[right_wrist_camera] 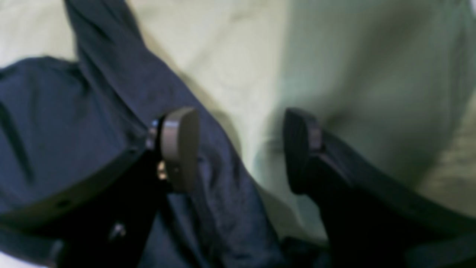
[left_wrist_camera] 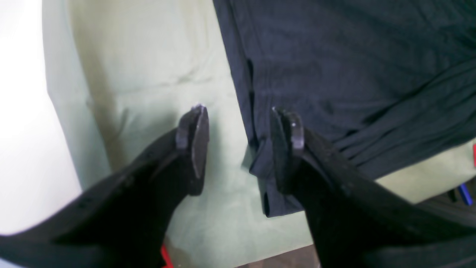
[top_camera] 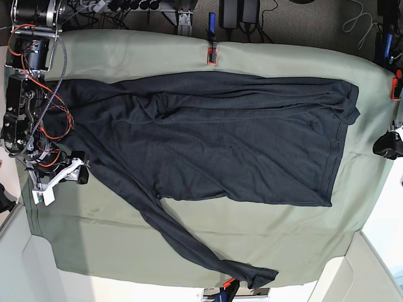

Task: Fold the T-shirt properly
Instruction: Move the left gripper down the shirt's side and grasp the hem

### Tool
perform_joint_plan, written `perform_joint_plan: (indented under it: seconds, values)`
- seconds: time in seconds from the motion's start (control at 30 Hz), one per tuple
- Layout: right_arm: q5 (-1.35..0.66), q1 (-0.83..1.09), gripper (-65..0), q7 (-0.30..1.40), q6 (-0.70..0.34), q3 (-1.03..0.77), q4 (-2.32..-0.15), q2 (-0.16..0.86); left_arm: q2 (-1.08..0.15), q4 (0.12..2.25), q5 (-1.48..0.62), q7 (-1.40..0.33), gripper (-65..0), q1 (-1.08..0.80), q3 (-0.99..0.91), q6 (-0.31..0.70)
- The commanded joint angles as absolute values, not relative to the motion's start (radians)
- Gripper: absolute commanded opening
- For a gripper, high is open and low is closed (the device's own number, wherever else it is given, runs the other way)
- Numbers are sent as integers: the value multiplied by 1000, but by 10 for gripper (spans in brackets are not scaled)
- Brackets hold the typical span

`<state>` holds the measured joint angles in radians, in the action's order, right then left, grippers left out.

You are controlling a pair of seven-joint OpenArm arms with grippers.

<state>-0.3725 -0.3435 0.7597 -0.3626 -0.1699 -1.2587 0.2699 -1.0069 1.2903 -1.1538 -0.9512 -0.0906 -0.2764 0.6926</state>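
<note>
The dark T-shirt (top_camera: 214, 138) lies spread across the green cloth, hem toward the right and a long sleeve (top_camera: 189, 242) trailing to the front edge. In the left wrist view my left gripper (left_wrist_camera: 239, 109) hovers open over the shirt's edge (left_wrist_camera: 256, 141); one finger is above cloth, the other above dark fabric (left_wrist_camera: 353, 74). In the base view this gripper (top_camera: 389, 146) sits at the far right, off the hem. My right gripper (right_wrist_camera: 240, 111) is open too, one finger over the shirt (right_wrist_camera: 74, 130), the other over bare cloth. It shows at the left (top_camera: 75, 172) by the shoulder.
The green table cloth (top_camera: 126, 214) covers the table. Red clamps (top_camera: 212, 56) (top_camera: 395, 88) grip its far and right edges, another clamp (top_camera: 227, 284) the front edge. Cables and gear (top_camera: 239, 12) line the back. The right arm's wiring (top_camera: 38, 107) stands at the left.
</note>
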Motion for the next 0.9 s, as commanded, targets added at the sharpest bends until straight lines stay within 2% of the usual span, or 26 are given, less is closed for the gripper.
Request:
perform_joint_plan:
  seconds: [0.0,0.23,0.37,0.73,0.87]
  values:
    - [-384,-379,-292,739,-387,-176,-1239,275,-1031,1299,-1164,-930,-349,-73,-290,698]
    - [-407,-387,-292,765,-477,-175,-1148,238,-945,1291,-1010,-797,-349,-15,-279,698]
    - [-454,-379,-292,783,-487,-175,-1148,235,-897,1240,-930,-754,-349,69,-217,698]
    - [-455,-364,-292,819,-488,-175,-1148,235,-736,841,-672,-519,-349,481,-16,698]
    - [-455,-363,-292,820,-488,-175,-1148,235,-654,590,-507,-355,-349,624,68,588]
